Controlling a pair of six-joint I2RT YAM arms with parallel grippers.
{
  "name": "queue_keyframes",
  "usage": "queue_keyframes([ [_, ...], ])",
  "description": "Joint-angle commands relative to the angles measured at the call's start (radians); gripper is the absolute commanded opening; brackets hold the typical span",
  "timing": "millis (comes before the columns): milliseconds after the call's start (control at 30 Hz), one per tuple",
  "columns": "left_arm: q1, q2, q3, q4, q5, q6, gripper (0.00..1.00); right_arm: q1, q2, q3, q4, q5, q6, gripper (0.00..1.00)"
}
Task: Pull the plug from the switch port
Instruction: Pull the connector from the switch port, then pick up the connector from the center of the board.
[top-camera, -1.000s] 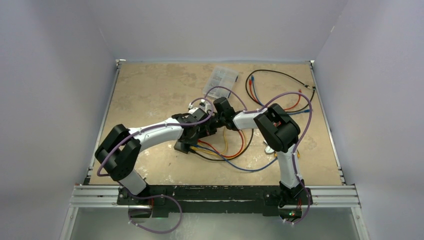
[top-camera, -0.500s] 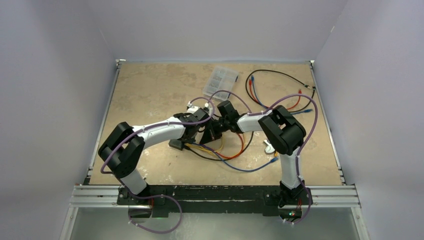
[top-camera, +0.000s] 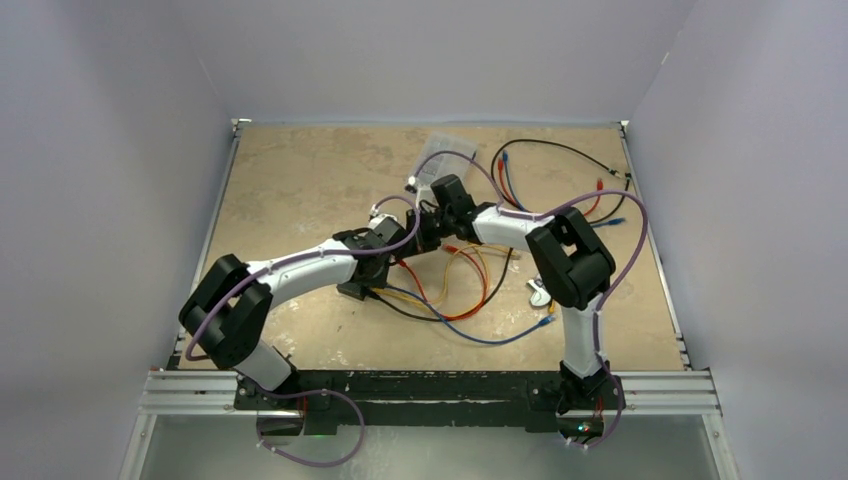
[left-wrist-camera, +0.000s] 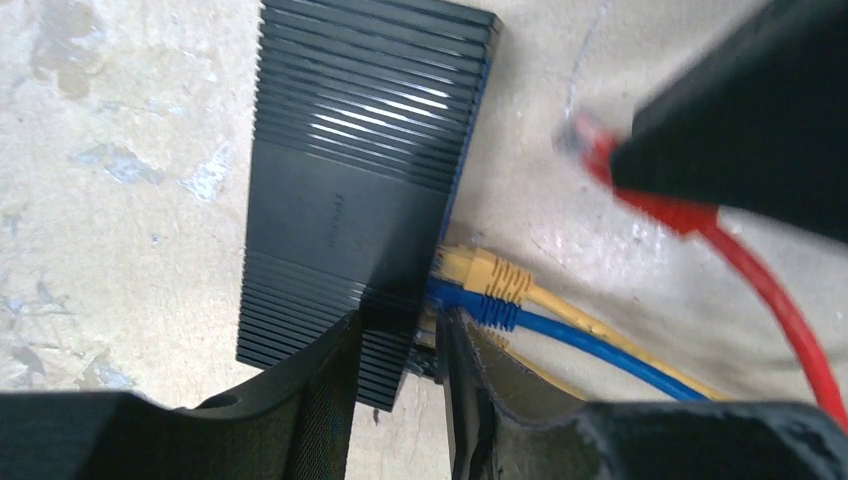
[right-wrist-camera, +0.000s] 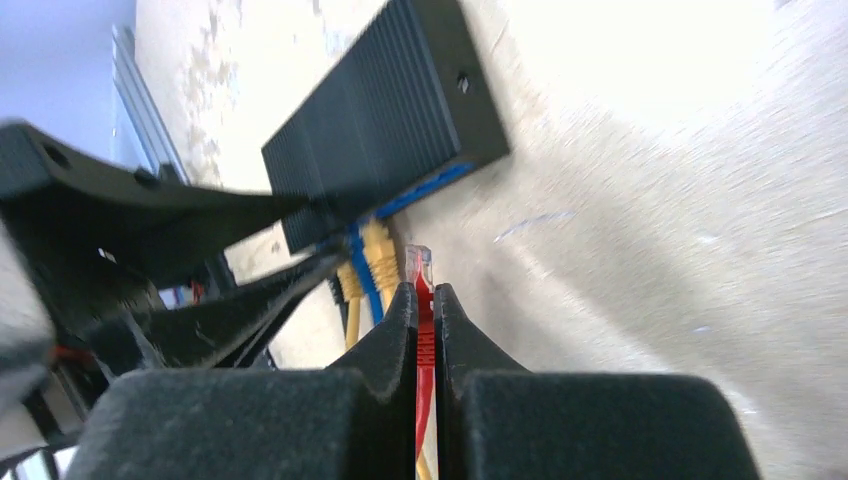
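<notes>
From above, the switch (left-wrist-camera: 365, 190) is almost wholly hidden under the left wrist, and the left wrist view blurs the red cable (right-wrist-camera: 424, 350) where it crosses the frame. The switch lies flat near the middle of the surface (top-camera: 300, 180). The left end effector (left-wrist-camera: 400, 320) is clamped across its near corner. A yellow plug (left-wrist-camera: 482, 275) and a blue plug (left-wrist-camera: 485, 308) sit in its ports. The right end effector (right-wrist-camera: 422, 292) is pinched together on the red cable, whose clear plug (right-wrist-camera: 418, 260) stands just beside the yellow one, out of any port. A clear compartment case (top-camera: 455, 148) lies at the far side; its contents are too small to tell. The surface is tan and stained, with loose cables (top-camera: 560, 160) at the far right and pale walls around.
</notes>
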Motion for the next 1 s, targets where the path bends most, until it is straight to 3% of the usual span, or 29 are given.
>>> queue_keyframes([
  [0,0.002,-0.068,-0.030,0.041,0.096,0.036,0.35,-0.033,-0.049,0.054,-0.032,0.086,-0.008,0.00],
  [100,0.004,-0.093,-0.032,0.070,0.134,0.037,0.42,-0.038,-0.079,0.053,-0.060,0.162,-0.022,0.00],
  [133,0.004,-0.101,-0.032,0.078,0.147,0.037,0.44,-0.038,-0.086,0.057,-0.078,0.193,-0.035,0.06],
  [233,0.005,-0.118,-0.025,0.100,0.184,0.038,0.49,-0.038,-0.107,0.049,-0.107,0.253,-0.057,0.38],
  [367,0.029,-0.137,-0.012,0.135,0.250,0.039,0.52,-0.034,-0.138,0.017,-0.140,0.286,-0.075,0.57],
  [533,0.133,-0.174,-0.033,0.211,0.416,0.041,0.53,-0.029,-0.175,-0.021,-0.173,0.306,-0.094,0.63],
  [633,0.236,-0.204,-0.067,0.270,0.586,0.034,0.53,-0.026,-0.194,-0.045,-0.189,0.300,-0.098,0.64],
  [967,0.566,-0.253,-0.152,0.338,0.921,0.026,0.53,0.002,-0.198,-0.125,-0.156,0.219,-0.072,0.52],
])
